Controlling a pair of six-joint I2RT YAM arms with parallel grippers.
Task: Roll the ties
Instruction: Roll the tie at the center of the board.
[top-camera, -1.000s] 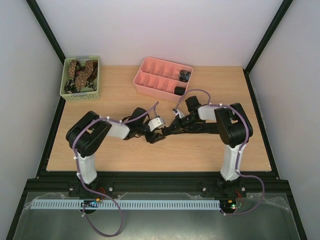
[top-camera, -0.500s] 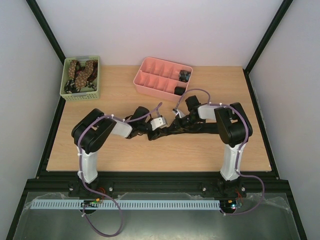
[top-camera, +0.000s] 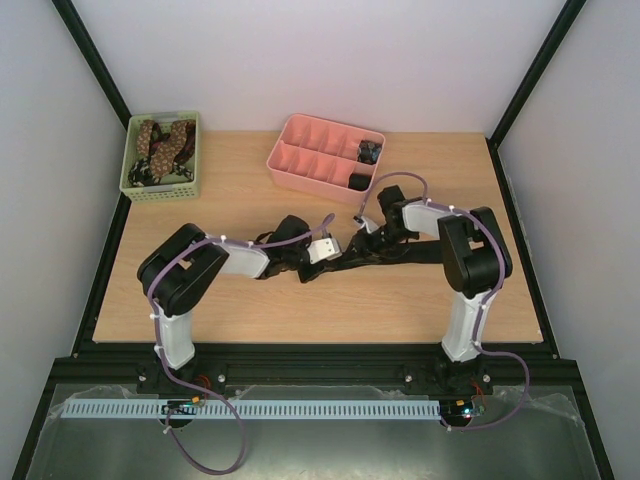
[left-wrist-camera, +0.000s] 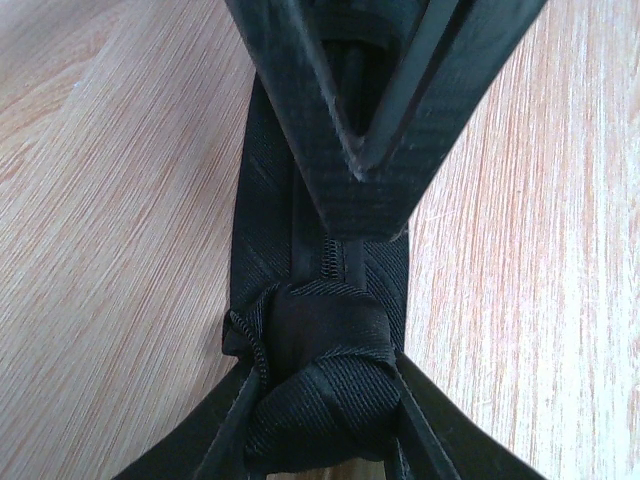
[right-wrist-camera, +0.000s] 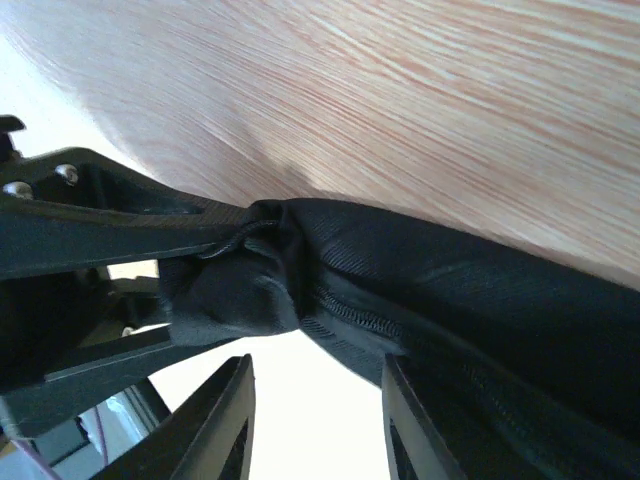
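Pale walls (top-camera: 320, 60) close in a wooden tabletop (top-camera: 300, 310). At far left we see a green basket (top-camera: 162, 190) holding brown ties (top-camera: 165, 143) in a loose tangle, none of them rolled. Further right stands a pink tray (top-camera: 300, 180). Two dark coils (top-camera: 369, 152) (top-camera: 359, 181) sit in its right-hand compartments and the other compartments look bare.

Near the middle of the tabletop, the left claw (left-wrist-camera: 358, 185) has its fingers around the end of a black tie (top-camera: 395, 257). Between the fingertips, the tie's end is gathered into a small tight bundle (left-wrist-camera: 320, 390), the start of a roll. The rest of the tie runs flat along the wood toward the right arm. The right claw (right-wrist-camera: 315, 365) has its fingers apart with nothing between them, and the bundle is just beyond its tips.

We judge the task under way: two ties rolled and stowed, a third barely begun with most of its length left to wind, and the basketful untouched.
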